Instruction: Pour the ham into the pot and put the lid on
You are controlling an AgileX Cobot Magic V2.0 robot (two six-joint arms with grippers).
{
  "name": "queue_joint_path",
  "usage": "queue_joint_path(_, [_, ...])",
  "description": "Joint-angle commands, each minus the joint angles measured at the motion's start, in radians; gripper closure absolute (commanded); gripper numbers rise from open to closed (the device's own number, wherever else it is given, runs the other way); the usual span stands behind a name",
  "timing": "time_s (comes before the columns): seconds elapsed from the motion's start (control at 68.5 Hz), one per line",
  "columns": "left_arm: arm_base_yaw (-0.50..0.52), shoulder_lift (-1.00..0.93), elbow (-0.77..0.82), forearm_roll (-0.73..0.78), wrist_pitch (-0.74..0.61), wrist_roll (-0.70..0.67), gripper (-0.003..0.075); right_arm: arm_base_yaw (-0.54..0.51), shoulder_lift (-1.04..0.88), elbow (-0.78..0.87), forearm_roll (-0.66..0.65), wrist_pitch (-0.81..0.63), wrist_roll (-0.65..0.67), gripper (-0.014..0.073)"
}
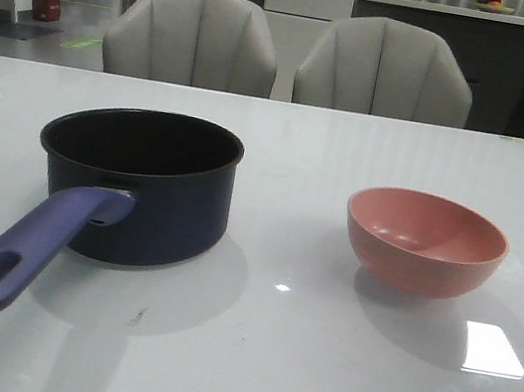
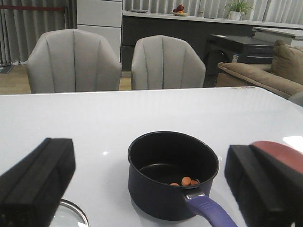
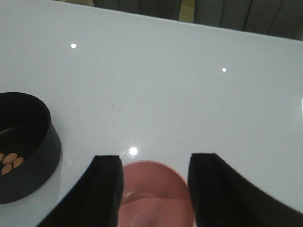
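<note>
Pot (image 1: 142, 191) sits upright on the white table (image 1: 265, 358), left of centre in the front view, its purple-blue handle (image 1: 21, 251) running toward 7 o'clock with the hole at the near end. Ham (image 2: 185, 181): small orange-pink pieces lying on the pot floor, on the handle side; also visible in the right wrist view. Pink bowl (image 1: 425, 242) stands upright at 3 o'clock from the pot, well apart, interior looks bare. Lid (image 2: 68, 215): only an arc of metal rim and glass shows in the left wrist view, flat on the table near the pot; knob not visible.

Left gripper (image 2: 156, 189): jaws wide apart, holding nothing, pot seen between them. Right gripper (image 3: 154, 194): jaws wide, nothing held, bowl seen between the fingers; contact can't be judged. Two grey chairs (image 1: 193, 39) behind the table.
</note>
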Motion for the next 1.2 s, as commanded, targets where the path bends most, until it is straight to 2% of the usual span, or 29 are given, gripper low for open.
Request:
queue_joint_path(0.0, [-0.008, 0.012, -0.027, -0.004, -0.079, -0.003, 0.0041, 0.021, -0.101, 0.071, -0.01, -0.185, -0.014, 0.016])
queue_joint_path(0.248, [-0.008, 0.012, -0.027, -0.004, -0.083, -0.003, 0.0041, 0.057, -0.365, 0.31, -0.01, -0.281, -0.014, 0.016])
queue_joint_path(0.497, [-0.008, 0.012, -0.027, -0.004, -0.083, -0.003, 0.0041, 0.057, -0.692, 0.49, -0.01, -0.248, -0.014, 0.016])
queue_joint_path(0.628, [-0.008, 0.012, -0.027, -0.004, -0.081, -0.003, 0.0041, 0.057, -0.871, 0.55, -0.01, -0.161, -0.014, 0.016])
queue_joint_path(0.759, [-0.008, 0.012, -0.027, -0.004, -0.075, -0.003, 0.0041, 0.057, -0.955, 0.596, -0.01, -0.093, -0.014, 0.016])
queue_joint_path(0.92, [-0.008, 0.012, -0.027, -0.004, -0.075, -0.003, 0.0041, 0.057, -0.963, 0.622, -0.01, -0.062, -0.014, 0.0164])
queue_joint_path(1.022, [-0.008, 0.012, -0.027, -0.007, -0.072, -0.003, 0.0041, 0.057, -0.963, 0.622, -0.01, -0.057, -0.014, 0.0231])
queue_joint_path(1.183, [-0.008, 0.012, -0.027, -0.007, -0.072, -0.003, 0.0041, 0.057, -0.963, 0.622, -0.01, -0.041, -0.014, 0.0456])
